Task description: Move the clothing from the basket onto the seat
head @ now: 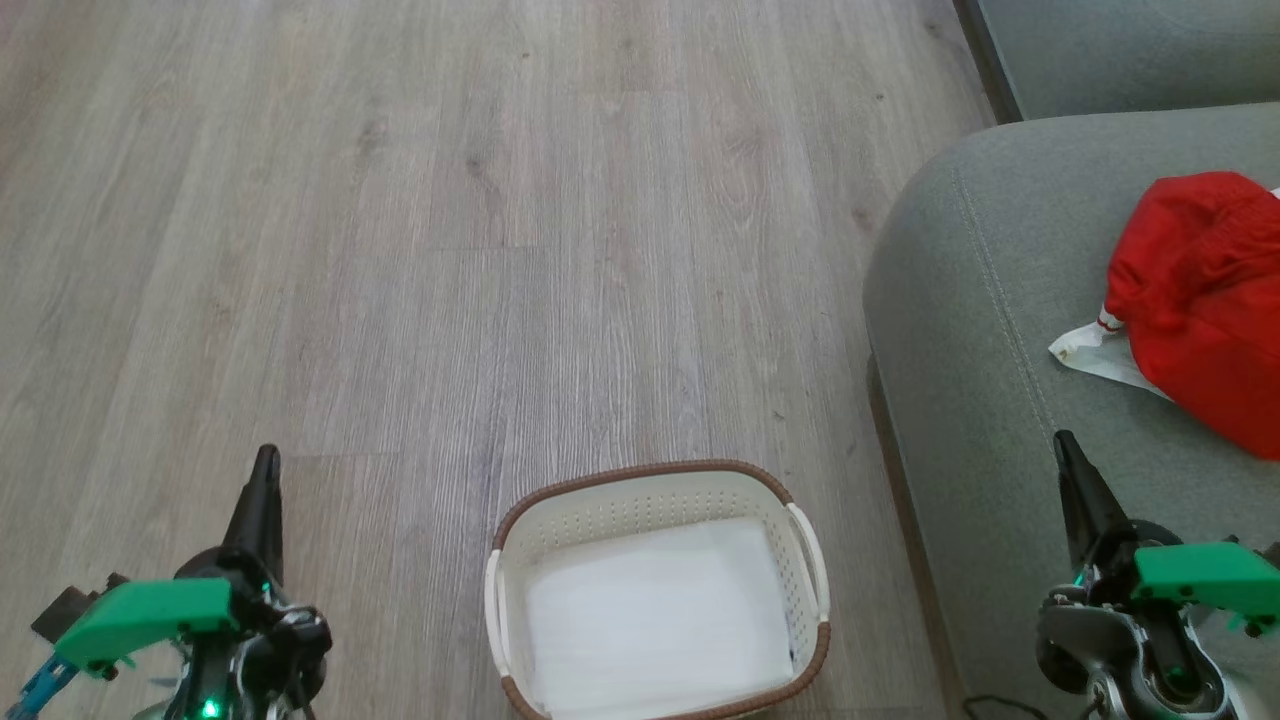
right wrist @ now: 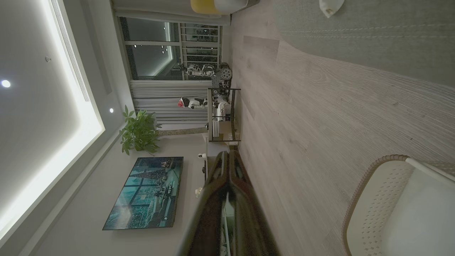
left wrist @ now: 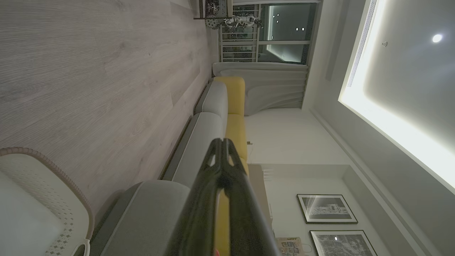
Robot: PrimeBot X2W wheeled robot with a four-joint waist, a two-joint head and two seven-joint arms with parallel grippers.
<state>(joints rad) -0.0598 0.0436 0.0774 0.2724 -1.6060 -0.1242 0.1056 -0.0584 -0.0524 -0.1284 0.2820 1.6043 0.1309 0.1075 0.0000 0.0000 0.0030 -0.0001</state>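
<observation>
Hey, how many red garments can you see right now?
1 red heap on the seat, at the head view's right edge; a second may be bundled in it or cut off. None in the basket.

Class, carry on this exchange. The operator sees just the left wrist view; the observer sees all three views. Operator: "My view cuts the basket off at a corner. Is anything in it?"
Observer: No. In the head view the basket has its white bottom bare.
Operator: Then where is the clothing?
Observer: The clothing, a red heap with a white part poking out, lies on the seat, to the right of the basket.
Operator: Is the right arm carrying any of it?
Observer: No. The right arm's jaws are shut, with nothing between them.
</observation>
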